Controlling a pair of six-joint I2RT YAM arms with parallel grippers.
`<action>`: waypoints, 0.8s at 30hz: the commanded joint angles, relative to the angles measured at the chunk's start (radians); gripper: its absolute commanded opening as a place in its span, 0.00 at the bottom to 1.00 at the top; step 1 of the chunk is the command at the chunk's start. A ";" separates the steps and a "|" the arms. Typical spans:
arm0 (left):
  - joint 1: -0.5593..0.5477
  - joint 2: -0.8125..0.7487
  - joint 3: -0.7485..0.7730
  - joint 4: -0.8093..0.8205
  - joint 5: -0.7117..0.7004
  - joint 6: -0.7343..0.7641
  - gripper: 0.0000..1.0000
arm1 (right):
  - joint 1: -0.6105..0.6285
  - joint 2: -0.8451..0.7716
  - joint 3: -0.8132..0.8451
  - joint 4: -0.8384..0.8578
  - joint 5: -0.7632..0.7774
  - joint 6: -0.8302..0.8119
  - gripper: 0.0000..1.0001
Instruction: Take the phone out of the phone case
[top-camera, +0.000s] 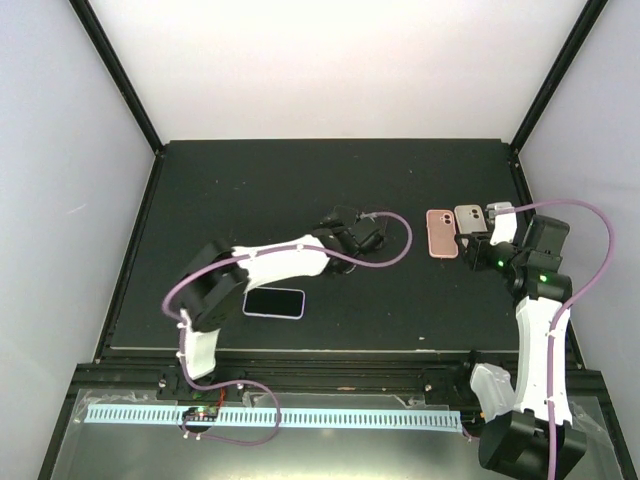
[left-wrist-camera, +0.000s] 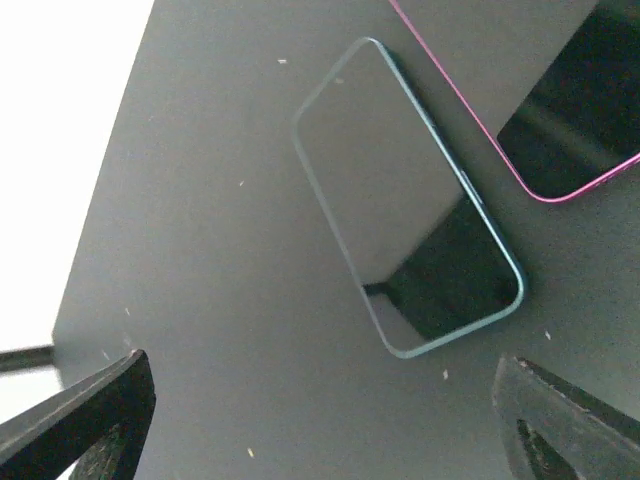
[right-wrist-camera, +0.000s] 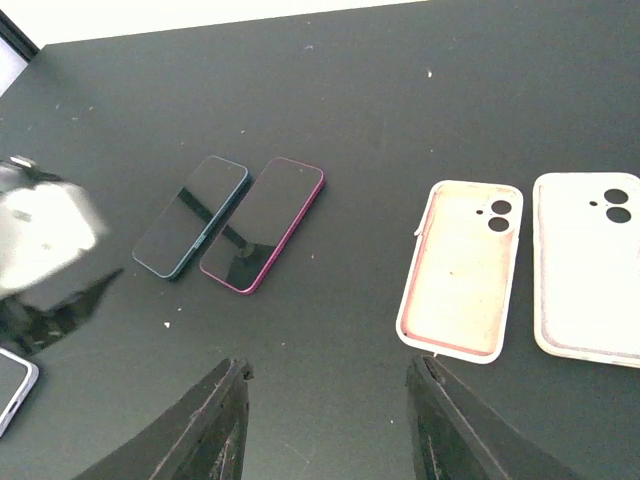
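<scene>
A phone in a lavender case (top-camera: 274, 302) lies screen up near the table's front, beside the left arm; its corner shows in the right wrist view (right-wrist-camera: 10, 385). My left gripper (top-camera: 368, 237) is open and empty, hovering over a bare teal phone (left-wrist-camera: 405, 200) and a bare magenta phone (left-wrist-camera: 575, 110). Its fingertips (left-wrist-camera: 100, 410) stand wide apart at the bottom of the left wrist view. My right gripper (right-wrist-camera: 325, 420) is open and empty above the mat, just short of an empty pink case (right-wrist-camera: 462, 268). The teal phone (right-wrist-camera: 190, 215) and the magenta phone (right-wrist-camera: 263, 223) lie side by side.
An empty white case (right-wrist-camera: 590, 265) lies right of the pink case. In the top view two empty cases (top-camera: 468, 220) lie side by side at the right, by the right gripper (top-camera: 470, 247). The black mat (top-camera: 250, 190) ends at a white wall at the back.
</scene>
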 joint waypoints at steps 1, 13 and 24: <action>0.006 -0.218 -0.081 -0.169 0.086 -0.289 0.98 | -0.003 -0.029 -0.002 0.019 0.011 -0.016 0.45; 0.059 -0.666 -0.529 -0.288 0.414 -0.910 0.99 | -0.003 -0.018 0.005 0.007 -0.009 -0.035 0.45; 0.148 -0.951 -0.820 -0.177 0.701 -1.154 0.99 | -0.003 -0.008 0.003 0.009 0.003 -0.038 0.45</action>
